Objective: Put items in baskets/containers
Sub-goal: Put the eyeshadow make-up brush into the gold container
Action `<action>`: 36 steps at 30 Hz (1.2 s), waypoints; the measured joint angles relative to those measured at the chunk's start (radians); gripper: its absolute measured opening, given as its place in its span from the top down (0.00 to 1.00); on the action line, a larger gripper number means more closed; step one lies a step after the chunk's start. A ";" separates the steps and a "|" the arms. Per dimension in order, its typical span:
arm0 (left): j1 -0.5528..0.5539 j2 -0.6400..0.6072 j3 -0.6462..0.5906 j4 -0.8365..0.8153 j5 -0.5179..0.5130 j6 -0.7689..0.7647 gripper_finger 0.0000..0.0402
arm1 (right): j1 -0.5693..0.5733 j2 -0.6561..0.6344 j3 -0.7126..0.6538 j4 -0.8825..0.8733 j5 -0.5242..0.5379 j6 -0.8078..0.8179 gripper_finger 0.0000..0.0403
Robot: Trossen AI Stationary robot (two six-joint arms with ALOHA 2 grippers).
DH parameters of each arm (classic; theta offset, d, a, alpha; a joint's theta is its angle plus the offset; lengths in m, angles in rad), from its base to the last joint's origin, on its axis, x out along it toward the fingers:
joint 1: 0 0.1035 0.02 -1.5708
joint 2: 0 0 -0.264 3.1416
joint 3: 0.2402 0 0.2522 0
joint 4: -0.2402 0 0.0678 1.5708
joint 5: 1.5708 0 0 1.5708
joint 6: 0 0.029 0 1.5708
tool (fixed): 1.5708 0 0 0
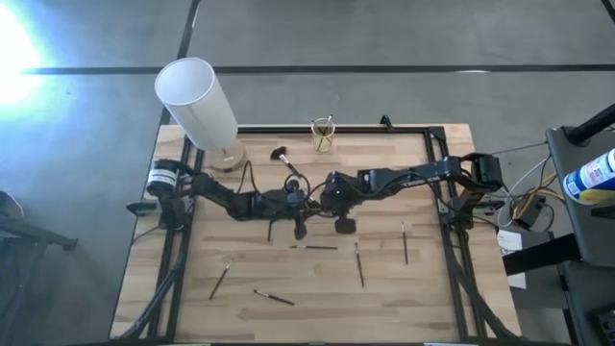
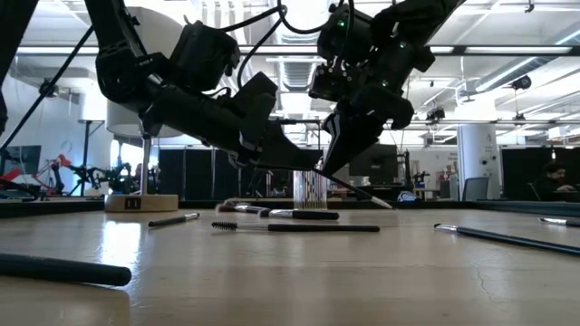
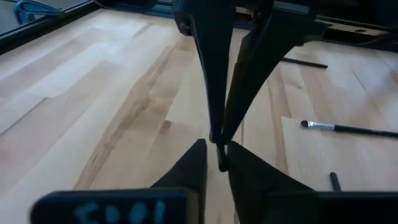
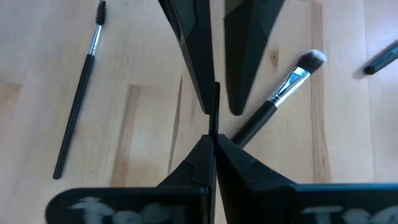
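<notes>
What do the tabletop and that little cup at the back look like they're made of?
The tabletop looks like pale wood, matte: plank seams and grain show. The cup seems to be clear, yellowish glass or plastic, since the brushes standing in it show through its wall.

Right gripper (image 4: 212,144): own two dark fingers pressed together on a thin dark stick (image 4: 215,102), which stands up from between the tips.

Left gripper (image 4: 219,109), farther off: two dark tapering fingers point toward the right gripper's tips. One finger (image 4: 194,56) lies against the stick; the other (image 4: 249,50) stands apart from it, gap visible.

On the wooden table (image 4: 137,112): spoolie brush (image 4: 78,99), lying well to one side. Pale-tipped brush (image 4: 280,93) lies slanted, its handle running in behind the right gripper's fingers. A dark brush end (image 4: 382,59) shows at the frame edge.
</notes>
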State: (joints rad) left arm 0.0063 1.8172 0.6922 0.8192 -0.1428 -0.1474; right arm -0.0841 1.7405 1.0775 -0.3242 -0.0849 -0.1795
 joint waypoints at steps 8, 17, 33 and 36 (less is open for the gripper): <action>0.000 0.000 -0.004 -0.001 0.008 0.000 0.98 | 0.000 0.000 0.000 0.004 0.001 -0.004 0.98; 0.006 0.000 -0.008 -0.008 0.011 0.001 0.99 | 0.000 0.000 0.010 0.020 0.032 0.023 0.94; 0.033 -0.084 -0.110 0.057 -0.071 -0.009 0.99 | 0.056 -0.200 -0.085 -0.108 0.371 0.135 0.85; 0.033 -0.136 -0.160 0.110 -0.089 -0.010 0.99 | 0.070 -0.298 -0.178 -0.035 0.436 0.160 0.89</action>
State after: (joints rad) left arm 0.0395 1.6809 0.5323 0.9295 -0.2315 -0.1571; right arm -0.0144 1.4426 0.9000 -0.3596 0.3513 -0.0194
